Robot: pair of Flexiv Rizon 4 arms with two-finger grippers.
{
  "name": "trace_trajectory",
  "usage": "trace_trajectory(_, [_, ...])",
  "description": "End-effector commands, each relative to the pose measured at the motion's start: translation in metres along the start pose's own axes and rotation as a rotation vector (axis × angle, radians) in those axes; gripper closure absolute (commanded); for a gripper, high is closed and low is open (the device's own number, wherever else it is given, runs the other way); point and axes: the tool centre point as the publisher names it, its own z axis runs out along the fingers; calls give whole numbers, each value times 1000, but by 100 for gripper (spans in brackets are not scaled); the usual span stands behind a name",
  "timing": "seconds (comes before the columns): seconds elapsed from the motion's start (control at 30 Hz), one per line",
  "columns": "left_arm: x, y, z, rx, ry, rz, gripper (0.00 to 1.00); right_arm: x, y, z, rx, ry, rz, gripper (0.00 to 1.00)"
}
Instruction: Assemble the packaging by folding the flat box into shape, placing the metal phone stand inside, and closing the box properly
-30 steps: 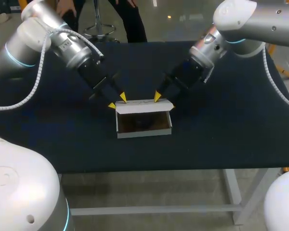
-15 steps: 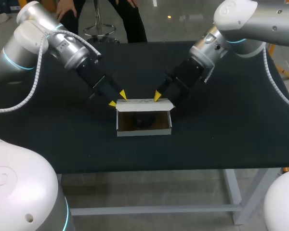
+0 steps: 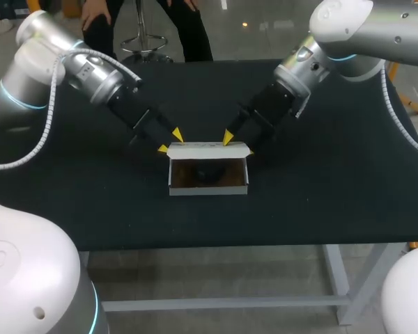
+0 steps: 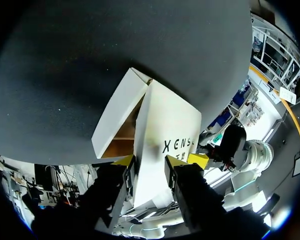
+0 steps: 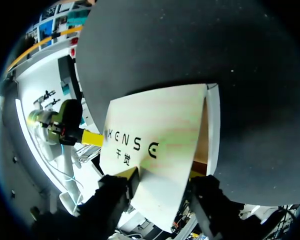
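The white cardboard box (image 3: 209, 188) with its brown inside sits open about the middle of the dark-clothed counter (image 3: 334, 195), a little nearer the near edge than the far one. Down in it I can just make out a dark shape (image 3: 207, 174), which I take for the metal phone stand, though it is too dim to be sure. The box's white lid flap (image 3: 209, 152) stands up along the far wall. The left claw (image 3: 169, 141) has it at the left corner and the right claw (image 3: 238, 144) at the right corner. From each wrist the flap fills the gap between the yellow-tipped fingers, so both look clamped on it. The step in hand looks like closing. To do it well, I'd say the two corners should swing forward together and level, hinging on the far crease. That way the flap won't twist and the light box won't slide or tip toward the near edge. The flap's free edge must then go inside the front wall, not land on top of it. There is bare cloth on both sides and in front, so the arms, which slant in from the far corners, have room to follow the flap over.
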Motion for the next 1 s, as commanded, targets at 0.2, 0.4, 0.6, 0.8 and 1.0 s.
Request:
trace_trajectory(0.2, [-1, 0, 7, 16, 16, -11, 61, 3, 2, 4, 13, 0, -1, 43])
trace_trajectory(0.4, [-5, -2, 8, 23, 29, -16, 63, 1, 2, 5, 17, 0, -2, 42])
trace_trajectory(0.6, [-8, -1, 8, 34, 41, -14, 63, 0, 1, 5, 16, -2, -3, 42])
trace_trajectory(0.8, [-10, -1, 8, 44, 52, -15, 64, -3, 1, 6, 18, -1, -3, 43])
trace_trajectory(1.0, [-9, 0, 11, 43, 82, 1, 64, -4, 2, 7, 23, 2, -1, 42])
